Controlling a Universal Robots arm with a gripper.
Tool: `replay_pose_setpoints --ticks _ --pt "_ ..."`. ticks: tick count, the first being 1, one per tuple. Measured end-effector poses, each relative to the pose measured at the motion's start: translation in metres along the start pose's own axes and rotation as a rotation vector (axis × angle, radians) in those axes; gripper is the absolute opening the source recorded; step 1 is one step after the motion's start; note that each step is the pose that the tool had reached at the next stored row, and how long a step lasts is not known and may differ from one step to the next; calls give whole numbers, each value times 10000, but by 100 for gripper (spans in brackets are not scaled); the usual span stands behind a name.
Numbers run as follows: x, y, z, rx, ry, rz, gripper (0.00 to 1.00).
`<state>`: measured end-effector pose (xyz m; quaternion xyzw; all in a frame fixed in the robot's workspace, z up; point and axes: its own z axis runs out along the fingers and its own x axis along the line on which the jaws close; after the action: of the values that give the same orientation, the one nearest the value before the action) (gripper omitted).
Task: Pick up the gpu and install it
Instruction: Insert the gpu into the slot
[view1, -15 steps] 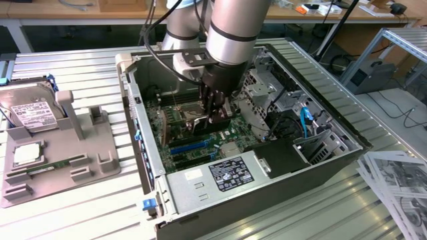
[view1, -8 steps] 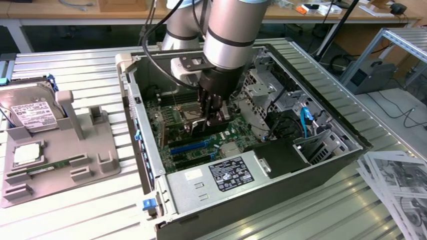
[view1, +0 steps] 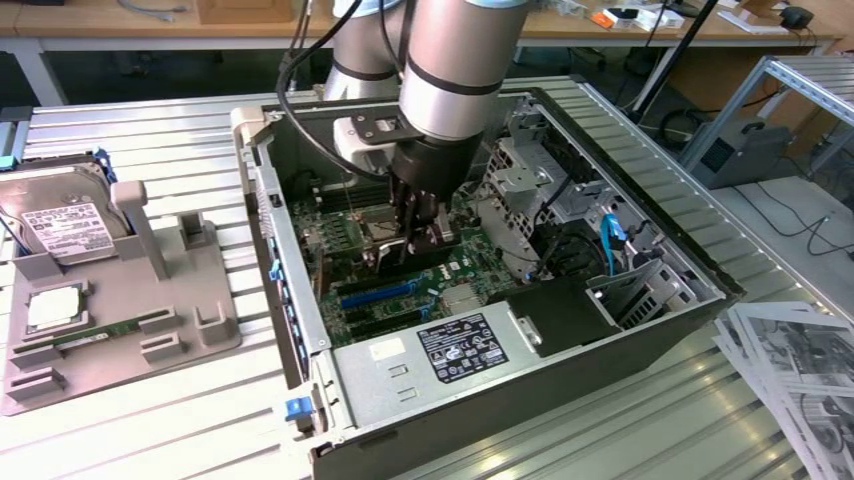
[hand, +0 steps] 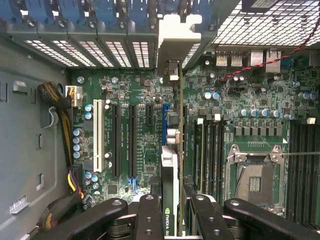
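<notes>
Ribbed grey metal worktop (view1: 160, 430) carried an open black computer case (view1: 574, 390); inside, above the green motherboard (hand: 140, 125), the gripper (hand: 173, 202) clamped the thin dark gpu (hand: 168, 172).

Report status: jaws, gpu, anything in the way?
Jaws shut on the gpu, held edge-on. Card low inside the case, over the motherboard expansion slots; seating unclear. Yellow-black cable bundle lies off to the side, apart from the card.

You see a green motherboard (hand: 150, 145) with a white slot (hand: 97, 135) among black ones; the gpu (hand: 169, 200) shows green and black, your tool (hand: 175, 212) black.
</notes>
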<state>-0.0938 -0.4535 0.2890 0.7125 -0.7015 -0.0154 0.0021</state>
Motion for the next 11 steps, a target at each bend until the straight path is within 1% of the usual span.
replay_pose_setpoints --ticks 4,11 --pt "12 -2 62 0 0 0 27" --pt "19 -2 80 0 0 0 27"
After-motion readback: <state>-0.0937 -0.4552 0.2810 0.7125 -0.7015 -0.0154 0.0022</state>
